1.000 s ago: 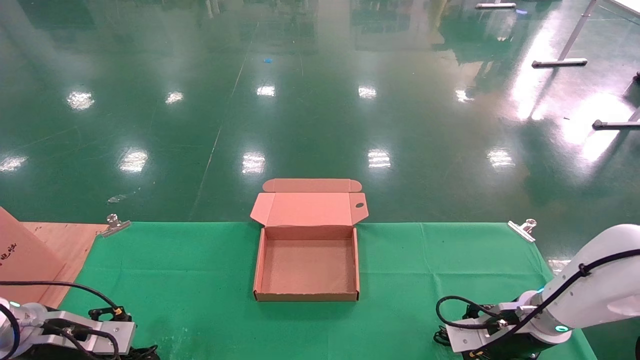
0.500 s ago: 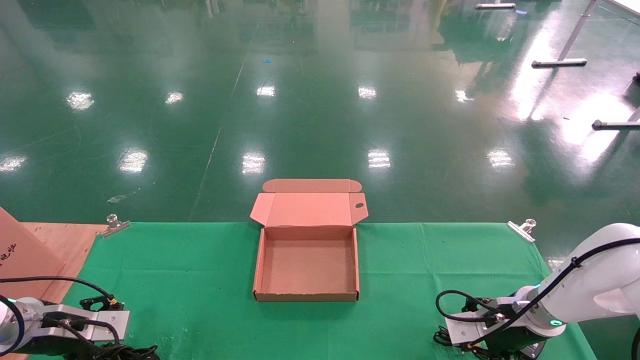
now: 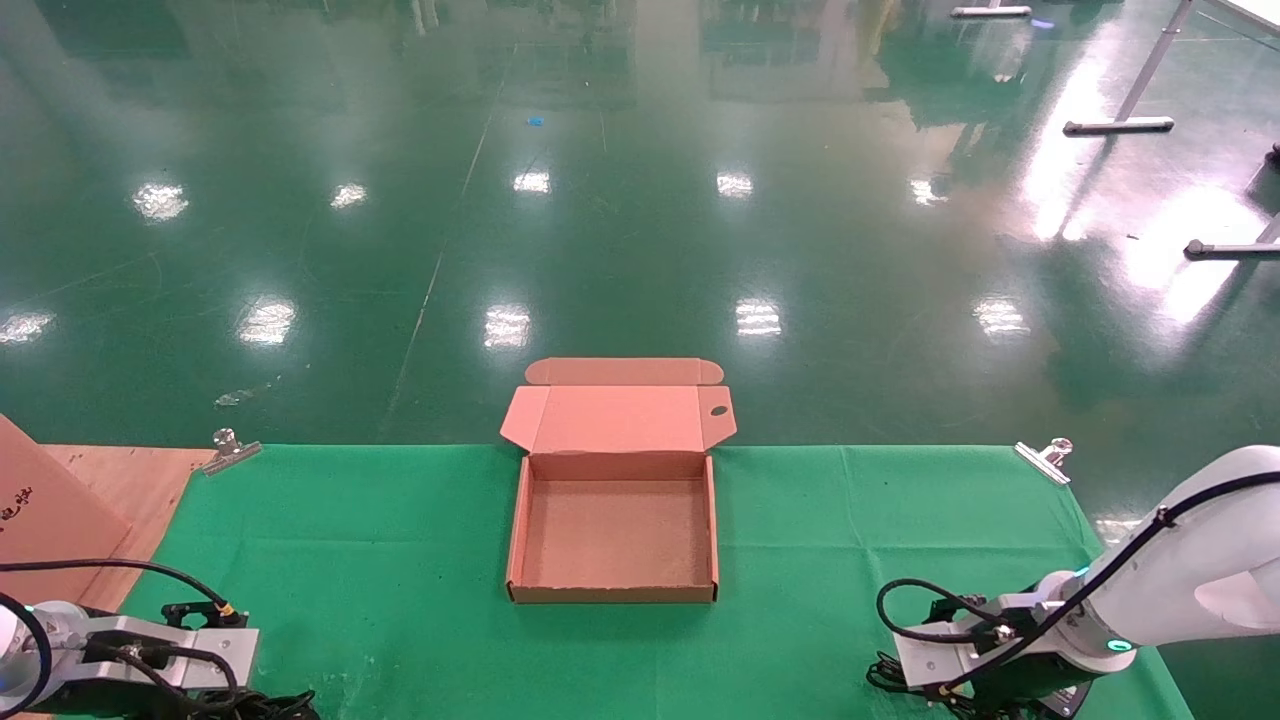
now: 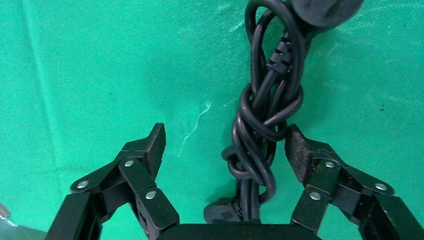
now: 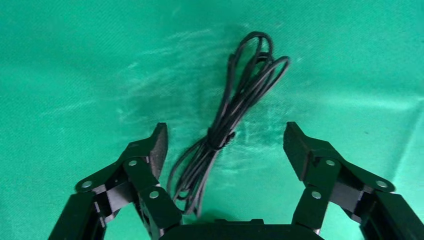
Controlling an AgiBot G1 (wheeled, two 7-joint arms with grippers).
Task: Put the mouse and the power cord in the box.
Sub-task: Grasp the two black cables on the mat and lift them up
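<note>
A tan cardboard box is seen lying open and empty at the centre of the green-covered worktop, its flapped lid folded back toward the upper middle of the head view. Over the past second both arms have been moved slightly near the bottom corners of that view, the left hand having slipped down and left, the right hand having dipped and then risen slightly; this is judged to mean that both pick-ups are only now being set up and that nothing has yet been packed.

In the left wrist view, the left hand's fingers are shown spread wide apart, straddling a thick twisted bundle of black cord, the power cord, which lies on the cloth between the pads without being clamped; a rounded black end shows at the top edge of that frame. No contact between pads and cord can be made out.

In the right wrist view, the right hand is likewise held wide open above a thinner looped black cable, tied at its middle, lying on the cloth between the fingers. It is taken to be the mouse's cable; the mouse itself is not visible in any view. Nothing is held by either hand.
</note>
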